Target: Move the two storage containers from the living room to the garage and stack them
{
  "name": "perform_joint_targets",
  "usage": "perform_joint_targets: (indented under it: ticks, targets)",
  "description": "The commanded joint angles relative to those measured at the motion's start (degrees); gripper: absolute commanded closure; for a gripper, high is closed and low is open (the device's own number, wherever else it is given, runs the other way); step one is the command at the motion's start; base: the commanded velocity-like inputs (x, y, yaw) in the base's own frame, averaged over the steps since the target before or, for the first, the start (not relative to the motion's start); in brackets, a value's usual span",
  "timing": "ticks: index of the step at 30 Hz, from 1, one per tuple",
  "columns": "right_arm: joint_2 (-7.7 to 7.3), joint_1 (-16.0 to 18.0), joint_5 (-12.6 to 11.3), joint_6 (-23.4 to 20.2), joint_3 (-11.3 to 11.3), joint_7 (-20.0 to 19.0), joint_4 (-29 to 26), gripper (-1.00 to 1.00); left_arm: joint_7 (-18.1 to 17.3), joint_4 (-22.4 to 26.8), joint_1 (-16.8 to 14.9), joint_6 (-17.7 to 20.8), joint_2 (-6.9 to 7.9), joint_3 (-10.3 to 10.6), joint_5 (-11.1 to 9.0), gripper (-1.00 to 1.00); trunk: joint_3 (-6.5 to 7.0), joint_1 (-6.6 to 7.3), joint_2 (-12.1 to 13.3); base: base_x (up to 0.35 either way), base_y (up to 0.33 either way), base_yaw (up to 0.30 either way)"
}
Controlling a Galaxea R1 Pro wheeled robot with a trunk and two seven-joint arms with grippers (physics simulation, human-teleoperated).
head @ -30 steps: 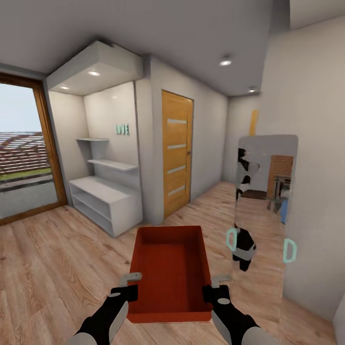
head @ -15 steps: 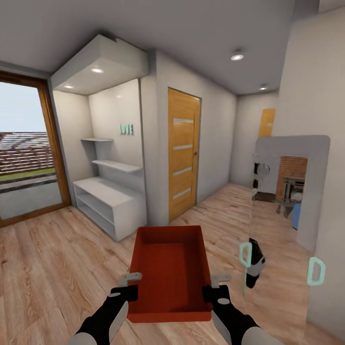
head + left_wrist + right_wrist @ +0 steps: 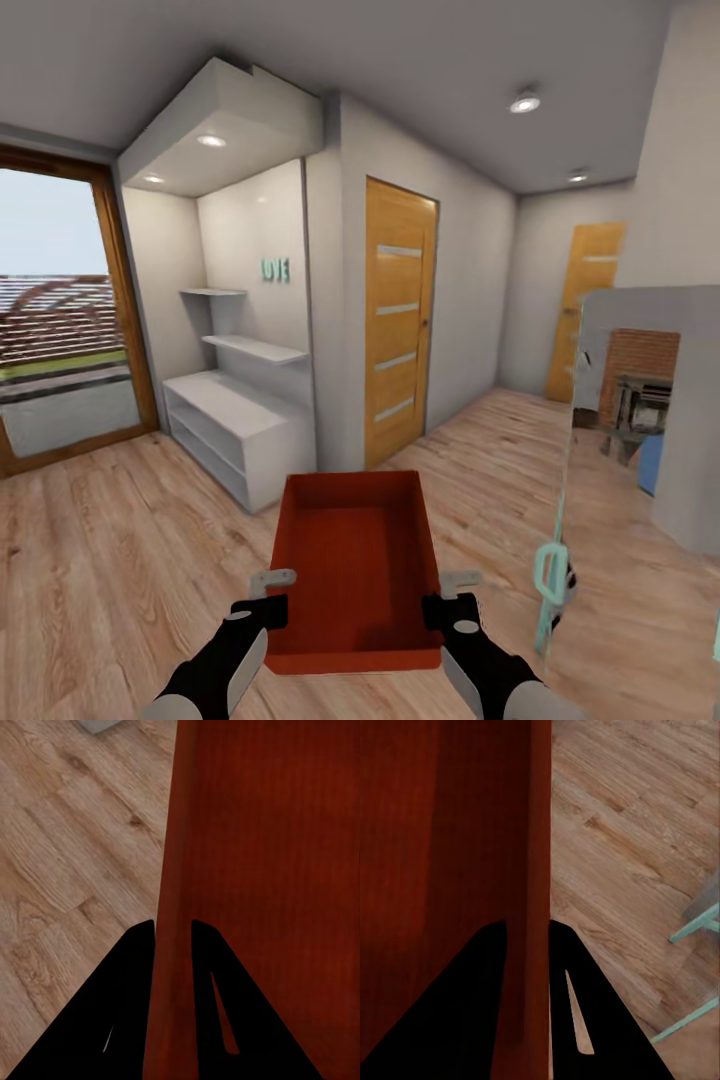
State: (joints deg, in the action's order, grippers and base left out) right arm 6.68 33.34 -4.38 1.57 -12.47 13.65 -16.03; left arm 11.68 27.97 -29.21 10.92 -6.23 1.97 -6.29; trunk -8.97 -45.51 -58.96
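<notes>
Storage container (image 3: 355,565) level, long axis pointing forward, side walls clamped by left end effector (image 3: 270,597), right end effector (image 3: 452,597)

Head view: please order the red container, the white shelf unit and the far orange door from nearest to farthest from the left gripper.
1. Red container, held by the left gripper at its side wall.
2. White shelf unit, ahead, left.
3. Far orange door, at the hallway's end, right.

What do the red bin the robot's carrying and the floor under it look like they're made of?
The storage container looks like matte orange-red plastic: uniform colour, thin walls with fine ribbing, no shine. The floor looks like light wood planks or wood-look laminate, with visible grain, knots and plank seams; which of the two can't be told.
</notes>
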Motion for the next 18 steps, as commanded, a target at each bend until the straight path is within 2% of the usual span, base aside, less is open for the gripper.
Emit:
perform_joint_targets:
  ticks: [1,9,18]
  targets:
    - [0.03,0.06,-0.90,3.25,1.90,-0.21,-1.63,1.00,-0.16,0.07,0.01,0.33,-0.07,-0.91,-2.50,1.00,-0.08,-0.04,-0.05,0.322,0.000,0.257]
    - [-0.08,0.06,-0.90,3.24,2.01,-0.21,-1.64,1.00,-0.16,0.07,-0.02,0.33,-0.07,-0.91,-2.55,1.00,-0.08,-0.04,-0.05,0.322,0.000,0.251]
    - [0.00,0.06,-0.84,3.27,2.00,-0.21,-1.55,1.00,-0.16,0.07,-0.02,0.34,-0.01,-0.91,-2.54,1.00,-0.08,-0.04,-0.05,0.322,0.000,0.018]
